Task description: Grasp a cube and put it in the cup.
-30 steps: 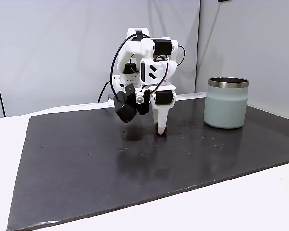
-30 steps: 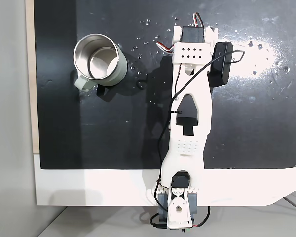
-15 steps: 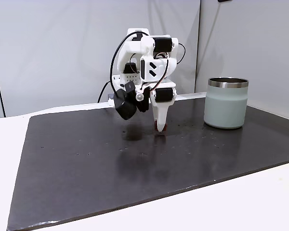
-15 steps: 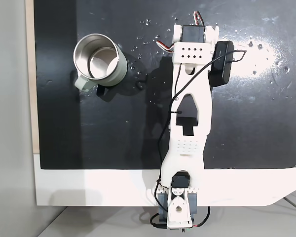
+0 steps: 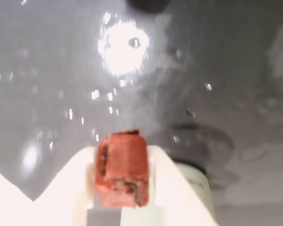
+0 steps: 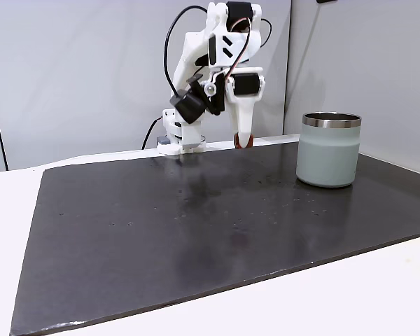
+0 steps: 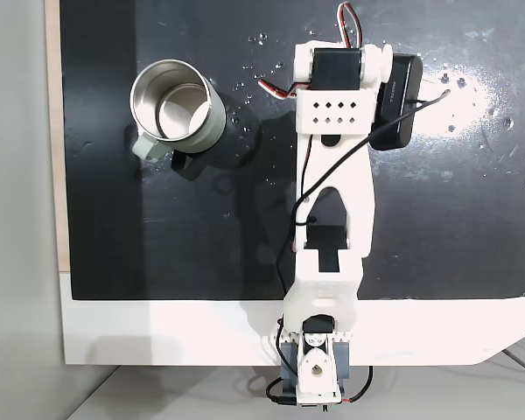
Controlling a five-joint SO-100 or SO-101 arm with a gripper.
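Observation:
In the wrist view the small reddish-brown cube [image 5: 122,169] sits pinched between my white fingers [image 5: 167,181], high over the glossy dark mat. In a fixed view my gripper [image 6: 243,143] hangs point-down, well above the mat, shut on the cube [image 6: 243,142], whose brown edge shows at the fingertips. The pale grey-green cup [image 6: 328,150] with its steel rim stands upright to the right of the gripper in that view, apart from it. From above, the cup [image 7: 177,112] is at the upper left and holds nothing; the wrist block [image 7: 334,98] hides the fingers and cube.
A black mat [image 6: 196,231] covers most of the white table [image 6: 350,294]. The arm's base [image 7: 313,372] is clamped at the table's near edge in a fixed view. A black camera [image 7: 397,101] and loose cables ride beside the wrist. A grey wall stands behind.
The gripper has risen from the mat's surface with the cube held in it and now hangs high, a little further back. The cup has not moved.

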